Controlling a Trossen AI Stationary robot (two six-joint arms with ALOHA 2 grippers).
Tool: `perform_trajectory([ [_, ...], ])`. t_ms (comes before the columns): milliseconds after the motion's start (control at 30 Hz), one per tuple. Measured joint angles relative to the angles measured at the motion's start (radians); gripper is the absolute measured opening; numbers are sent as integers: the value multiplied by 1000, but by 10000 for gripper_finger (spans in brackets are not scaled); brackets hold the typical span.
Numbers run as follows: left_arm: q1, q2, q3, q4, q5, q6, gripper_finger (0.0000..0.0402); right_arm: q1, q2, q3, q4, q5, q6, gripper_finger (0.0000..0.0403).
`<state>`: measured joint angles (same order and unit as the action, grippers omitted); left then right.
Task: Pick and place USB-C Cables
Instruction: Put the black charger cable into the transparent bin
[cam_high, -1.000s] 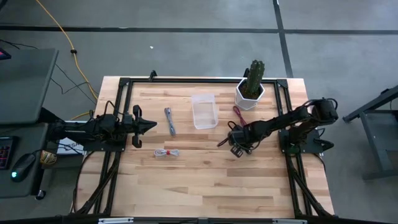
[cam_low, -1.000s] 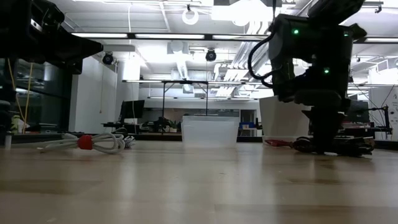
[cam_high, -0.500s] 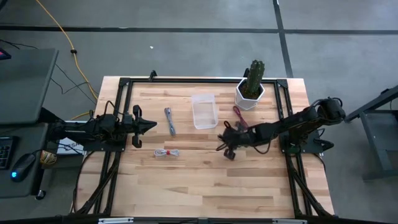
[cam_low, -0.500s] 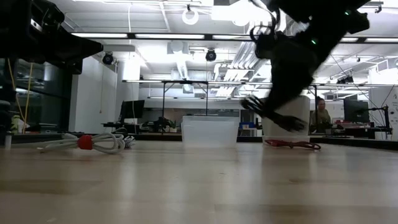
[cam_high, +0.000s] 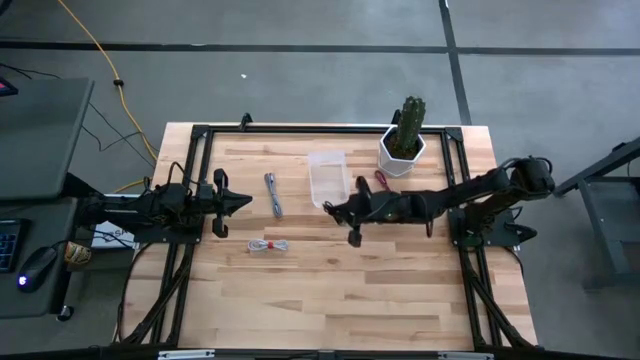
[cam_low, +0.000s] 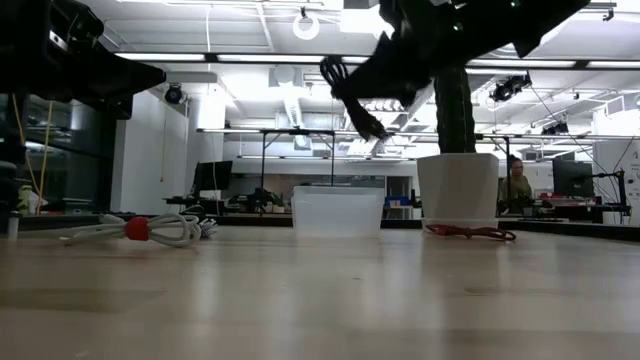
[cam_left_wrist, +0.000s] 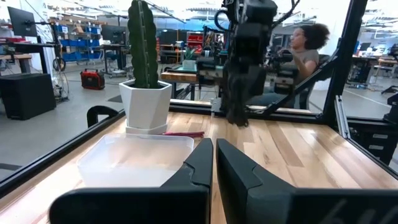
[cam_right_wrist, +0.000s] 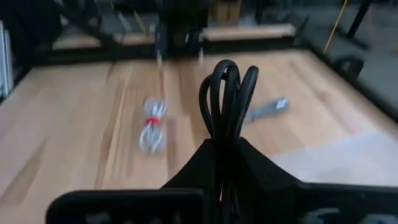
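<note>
The black USB-C cable bundle (cam_right_wrist: 227, 93) sits in my shut right gripper (cam_high: 336, 209), which hovers just near of the clear container (cam_high: 328, 178); the low view shows that gripper (cam_low: 352, 95) high above the table. The grey cable (cam_high: 273, 193) and the whitish cable with a red spot (cam_high: 267, 245) lie flat on the wood to the container's left. The dark red cable (cam_high: 381, 181) lies beside the white cactus pot (cam_high: 402, 150). My left gripper (cam_high: 244, 203) waits shut at the table's left side. My right gripper pinches the black cable bundle between its two fingers at the bundle's lower part (cam_right_wrist: 225, 134). The looped end (cam_right_wrist: 227, 71) sticks out past the fingertips. The fingers reach about level from the table's right. The bundle (cam_low: 345, 88) is lifted clear of the table.
The cactus in its pot (cam_low: 457, 185) stands at the far right of the table, right of the container (cam_low: 338, 210). Black frame rails (cam_high: 200, 130) run along the table's edges. Bare wood fills the near half. A person (cam_left_wrist: 305, 50) sits beyond the table.
My right gripper has risen from the table near the dark red cable, carrying the black bundle clear of the wood. It has swung toward the table's left and slightly far, up to the container's near side, tipping from pointing down to about level.
</note>
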<state>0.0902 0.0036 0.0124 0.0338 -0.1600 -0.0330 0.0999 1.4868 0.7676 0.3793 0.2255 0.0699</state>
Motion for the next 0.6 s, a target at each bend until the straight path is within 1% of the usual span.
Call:
perform_trajectory([
  [67,0,0,0,0,0,0,3,-16,0,-28,115,-30,-28,12],
  [133,0,0,0,0,0,0,3,-34,0,-91,267,-79,-43,12],
  [233,0,0,0,0,0,0,3,-68,1,-199,501,-134,-35,12],
  [300,0,0,0,0,0,0,3,-86,1,-253,613,-145,-19,12],
  [367,0,0,0,0,0,0,3,-101,1,-282,678,-149,-23,12],
  [433,0,0,0,0,0,0,3,-113,1,-286,706,-160,-22,12],
  [600,0,0,0,0,0,0,3,-129,0,-257,709,-226,-26,12],
])
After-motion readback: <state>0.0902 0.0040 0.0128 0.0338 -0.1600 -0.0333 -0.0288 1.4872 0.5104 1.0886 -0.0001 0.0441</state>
